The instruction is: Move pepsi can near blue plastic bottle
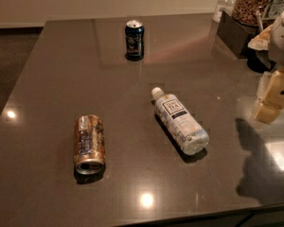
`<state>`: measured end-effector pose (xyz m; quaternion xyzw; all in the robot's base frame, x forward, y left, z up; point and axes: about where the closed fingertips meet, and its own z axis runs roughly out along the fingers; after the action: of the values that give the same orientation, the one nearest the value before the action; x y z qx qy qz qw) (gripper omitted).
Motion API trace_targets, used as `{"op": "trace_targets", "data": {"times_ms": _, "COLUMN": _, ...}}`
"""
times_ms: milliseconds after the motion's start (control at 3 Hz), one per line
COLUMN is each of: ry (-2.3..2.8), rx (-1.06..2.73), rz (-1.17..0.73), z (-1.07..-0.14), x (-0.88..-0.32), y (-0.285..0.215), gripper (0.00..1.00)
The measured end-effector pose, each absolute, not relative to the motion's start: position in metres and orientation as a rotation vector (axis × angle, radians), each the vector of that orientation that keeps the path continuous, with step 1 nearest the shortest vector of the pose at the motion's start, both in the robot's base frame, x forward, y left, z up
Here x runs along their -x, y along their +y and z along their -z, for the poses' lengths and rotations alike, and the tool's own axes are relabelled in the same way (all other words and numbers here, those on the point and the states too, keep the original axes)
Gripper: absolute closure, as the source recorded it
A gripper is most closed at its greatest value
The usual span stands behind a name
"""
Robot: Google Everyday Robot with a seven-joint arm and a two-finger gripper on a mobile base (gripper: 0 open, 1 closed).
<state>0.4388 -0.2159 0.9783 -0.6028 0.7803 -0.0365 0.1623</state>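
**Pepsi can upright at the far side, gripper off at the right edge**

On the left of the dark, glossy desk (42, 79), towards the near edge, a brownish-gold can (89, 145) lies on its side with its open end facing the camera. Further right and well back, the pepsi can (134, 40) stands upright near the far edge, silver top up and pale logo facing forward. It touches nothing and is well apart from the other two.

Right of centre, the blue plastic bottle (180, 124) lies on its side. Its white cap points back and left, roughly towards the pepsi can, and its base points to the near right. The white label with the dark square faces up.

At the far right corner stand a dark box (233, 34) and a clear jar of brownish snacks (251, 1). The pale yellow gripper (270, 103) hangs over the desk at the right edge, right of the bottle and holding nothing. It is wide open. Its shadow falls on the desk just below it.
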Motion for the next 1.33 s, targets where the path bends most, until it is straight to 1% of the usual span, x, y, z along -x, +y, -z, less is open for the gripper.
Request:
{"op": "trace_targets", "data": {"times_ms": 333, "ry": 2.227, "rx": 1.72, "rz": 0.104, "z": -0.978, "x": -0.439, "y": -0.216, "gripper": 0.0}}
{"op": "trace_targets", "data": {"times_ms": 667, "ry": 2.212, "rx": 1.664, "rz": 0.083, "z": -0.98, "x": -0.481, "y": -0.201, "gripper": 0.0}}
{"op": "trace_targets", "data": {"times_ms": 1000, "ry": 2.178, "rx": 1.537, "rz": 0.052, "z": -0.978, "x": -0.564, "y": -0.172, "gripper": 0.0}}
{"op": "trace_targets", "data": {"times_ms": 1333, "ry": 2.158, "rx": 1.453, "rz": 0.041, "z": -0.976, "x": -0.61, "y": -0.158, "gripper": 0.0}}
